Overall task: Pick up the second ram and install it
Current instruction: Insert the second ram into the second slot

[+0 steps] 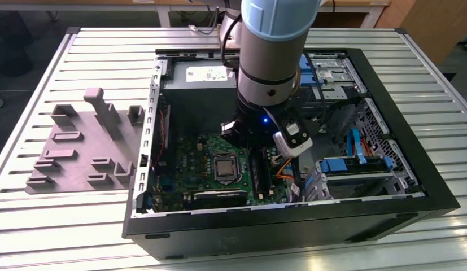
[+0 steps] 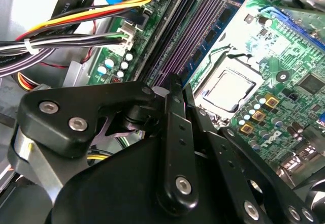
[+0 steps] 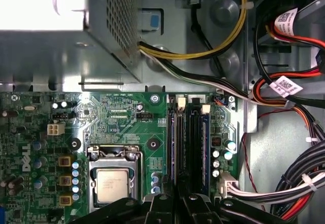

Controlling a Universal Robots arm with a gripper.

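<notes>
Down inside the open PC case (image 1: 414,192), my gripper (image 3: 177,196) sits straight over the second ram (image 3: 205,148), pinched narrow, ram's length running directly away along the slots (image 3: 179,148).

Cable bundle (image 3: 294,178) crowds the slots (image 3: 185,142); processor side seemingly clear.

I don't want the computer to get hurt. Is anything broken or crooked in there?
Nothing looks broken or crooked. The gripper is down over the memory slots on the green motherboard. A blue-edged memory stick stands straight in a slot, and the cables lie off to the side.
</notes>
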